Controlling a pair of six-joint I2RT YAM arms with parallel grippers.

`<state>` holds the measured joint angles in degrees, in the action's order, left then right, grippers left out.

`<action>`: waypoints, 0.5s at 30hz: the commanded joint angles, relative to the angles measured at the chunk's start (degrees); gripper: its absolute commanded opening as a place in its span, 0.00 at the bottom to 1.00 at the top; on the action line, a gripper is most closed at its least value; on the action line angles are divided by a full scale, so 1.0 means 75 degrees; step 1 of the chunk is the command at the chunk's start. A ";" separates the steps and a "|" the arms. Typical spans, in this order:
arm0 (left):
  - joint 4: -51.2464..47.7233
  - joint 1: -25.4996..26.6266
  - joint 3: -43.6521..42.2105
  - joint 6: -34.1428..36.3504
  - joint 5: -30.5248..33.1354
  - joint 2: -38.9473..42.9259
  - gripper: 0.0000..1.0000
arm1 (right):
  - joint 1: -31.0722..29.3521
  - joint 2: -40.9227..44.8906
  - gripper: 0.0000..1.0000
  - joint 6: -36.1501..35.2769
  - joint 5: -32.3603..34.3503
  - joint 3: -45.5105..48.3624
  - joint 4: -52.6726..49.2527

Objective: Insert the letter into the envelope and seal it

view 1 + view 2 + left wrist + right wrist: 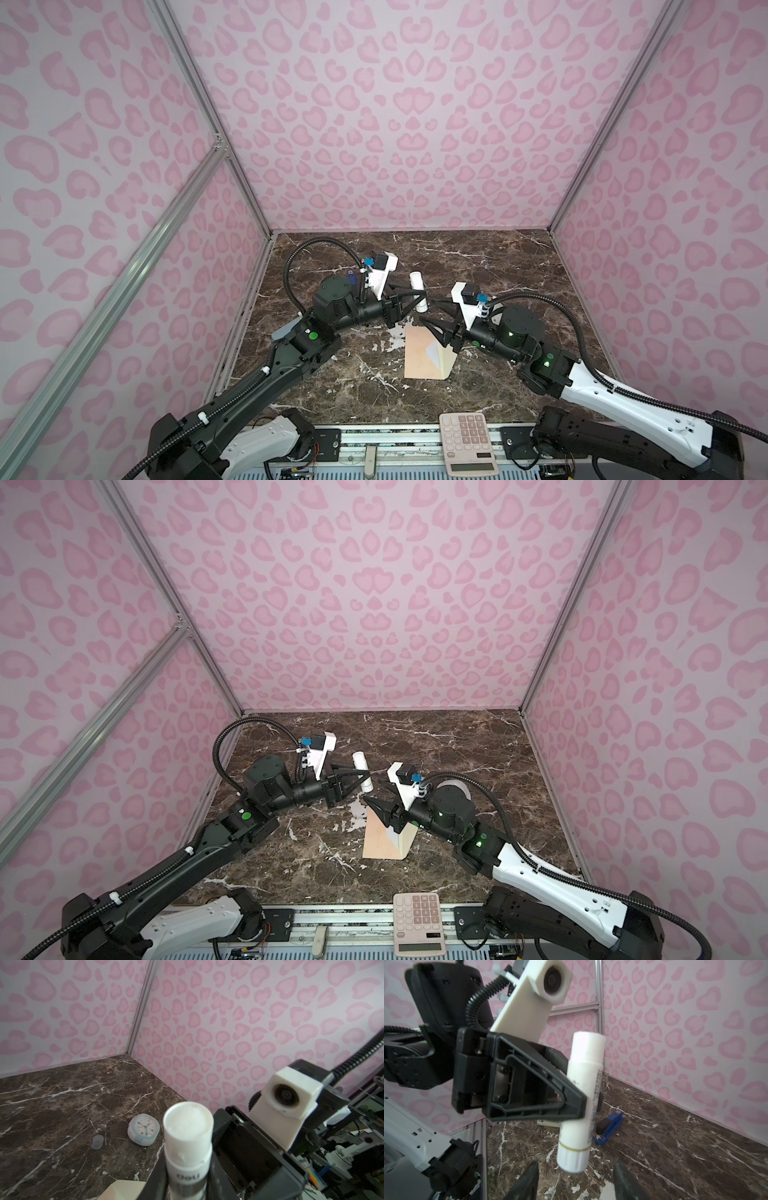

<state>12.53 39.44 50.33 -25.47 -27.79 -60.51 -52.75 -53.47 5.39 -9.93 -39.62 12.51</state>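
Both top views: envelope (417,353) flat mid-way on the bench (478,266), cream flap half-raised. A white sliver beneath it is probably the letter (432,352). The paper looks thin and light and is likely to slide on marble, so pin the body and fold by the flap edge. Both arms reach in high.
Left wrist: left jaws clamp uncapped glue stick (188,1136).
Right wrist: right jaws spread, empty, facing the stick.

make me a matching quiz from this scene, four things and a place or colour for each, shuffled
Things:
1. glue stick
2. envelope
3. calculator
4. stapler

Descriptions:
a. blue
b. peach, lying on the marble table
c. at the table's near edge
d. held by the left gripper

Pairs: 1-d, 2-b, 3-c, 4-a
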 commanded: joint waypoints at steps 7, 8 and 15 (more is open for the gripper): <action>0.0203 0.0023 -0.0082 -0.0365 0.2073 0.0137 0.17 | -0.1049 -0.0618 0.59 -0.1220 0.3620 0.0500 0.2011; 0.0286 0.0063 -0.0121 -0.0408 0.2227 0.0126 0.17 | -0.1075 -0.0745 0.59 -0.1261 0.3725 0.0481 0.2205; 0.0494 0.0513 -0.0066 -0.0365 0.2898 -0.0162 0.16 | -0.1172 -0.1860 0.57 -0.1418 0.3904 -0.0050 0.2873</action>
<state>12.19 42.72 49.30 -28.01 -9.32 -61.23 -61.14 -65.65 -3.66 16.93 -38.72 28.58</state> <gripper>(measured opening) 0.288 0.574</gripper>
